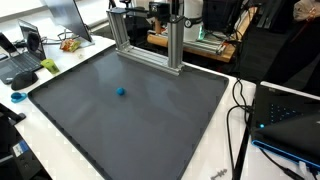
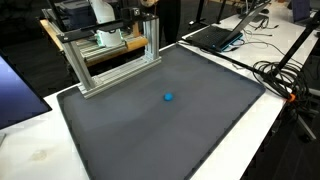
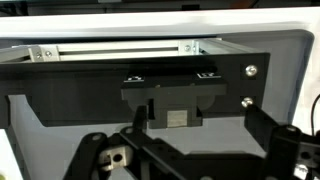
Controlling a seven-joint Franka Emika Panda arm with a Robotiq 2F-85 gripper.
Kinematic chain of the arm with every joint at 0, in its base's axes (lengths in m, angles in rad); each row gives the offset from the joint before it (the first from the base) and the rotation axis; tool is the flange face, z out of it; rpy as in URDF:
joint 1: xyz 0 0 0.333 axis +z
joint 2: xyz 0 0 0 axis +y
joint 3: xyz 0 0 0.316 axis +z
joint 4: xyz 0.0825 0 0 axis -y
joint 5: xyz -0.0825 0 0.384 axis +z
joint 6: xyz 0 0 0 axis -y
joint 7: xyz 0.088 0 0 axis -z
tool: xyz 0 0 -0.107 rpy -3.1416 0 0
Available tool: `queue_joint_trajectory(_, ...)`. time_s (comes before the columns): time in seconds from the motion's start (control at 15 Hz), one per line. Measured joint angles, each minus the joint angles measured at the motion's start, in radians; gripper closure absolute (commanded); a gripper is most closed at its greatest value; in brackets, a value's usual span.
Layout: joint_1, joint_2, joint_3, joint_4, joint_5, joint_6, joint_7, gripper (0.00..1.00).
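A small blue ball [image 1: 120,91] lies alone on a dark grey mat [image 1: 160,125]; both exterior views show it [image 2: 168,97]. My gripper [image 3: 198,125] is open and empty, its two dark fingers spread wide at the bottom of the wrist view. It is far from the ball, back by an aluminium frame [image 1: 150,45] at the mat's rear edge. The wrist view looks at a black plate [image 3: 90,95] with two screws, with the frame's rail [image 3: 120,50] above it. The white arm [image 2: 100,10] stands behind the frame. The ball is out of the wrist view.
The mat [image 2: 170,135] lies on a white table. The frame [image 2: 110,60] stands at its back. A laptop [image 1: 20,62] and clutter sit at one side. Another laptop [image 2: 222,35], cables [image 2: 278,72] and a black box [image 1: 290,112] lie beyond the other edge.
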Motion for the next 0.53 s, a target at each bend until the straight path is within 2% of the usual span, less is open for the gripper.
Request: queue_joint_trajectory(0.53, 0.0, 0.009, 0.0, -0.015, 0.0, 0.029, 0.0, 0.0)
